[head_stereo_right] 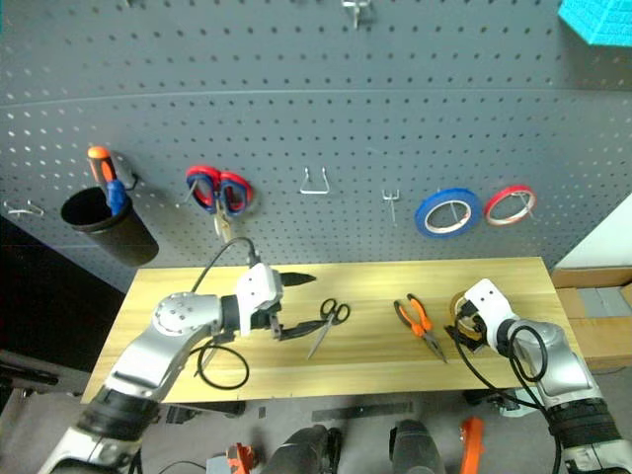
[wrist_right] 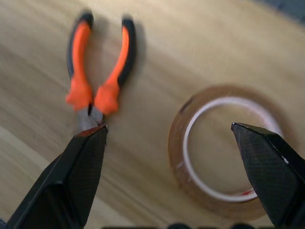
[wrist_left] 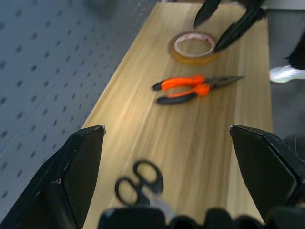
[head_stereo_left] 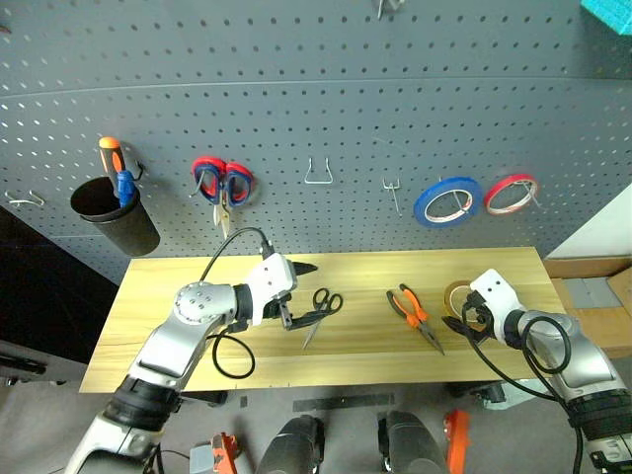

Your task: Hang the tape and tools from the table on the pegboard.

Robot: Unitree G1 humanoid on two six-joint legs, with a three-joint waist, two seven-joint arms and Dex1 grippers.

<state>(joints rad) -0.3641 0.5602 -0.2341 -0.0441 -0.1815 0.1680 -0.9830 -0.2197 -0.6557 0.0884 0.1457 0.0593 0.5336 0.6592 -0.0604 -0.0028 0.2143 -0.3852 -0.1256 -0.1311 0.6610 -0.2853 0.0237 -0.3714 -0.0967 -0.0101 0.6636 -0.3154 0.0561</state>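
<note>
On the table (head_stereo_left: 197, 346): one tape (head_stereo_left: 456, 297) near right edge, one pliers (head_stereo_left: 415, 314), one black scissors (head_stereo_left: 320, 311). Left gripper (head_stereo_left: 296, 293) and right gripper (head_stereo_left: 460, 318) both spread wide, empty.

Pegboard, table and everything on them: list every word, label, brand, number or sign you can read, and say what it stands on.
None can be read.
The tape shows no print on its roll.
The pliers show no brand on their orange-and-black handles.
The black-handled scissors bear no mark that can be made out.
The pegboard and the table carry no labels or signs.
</note>
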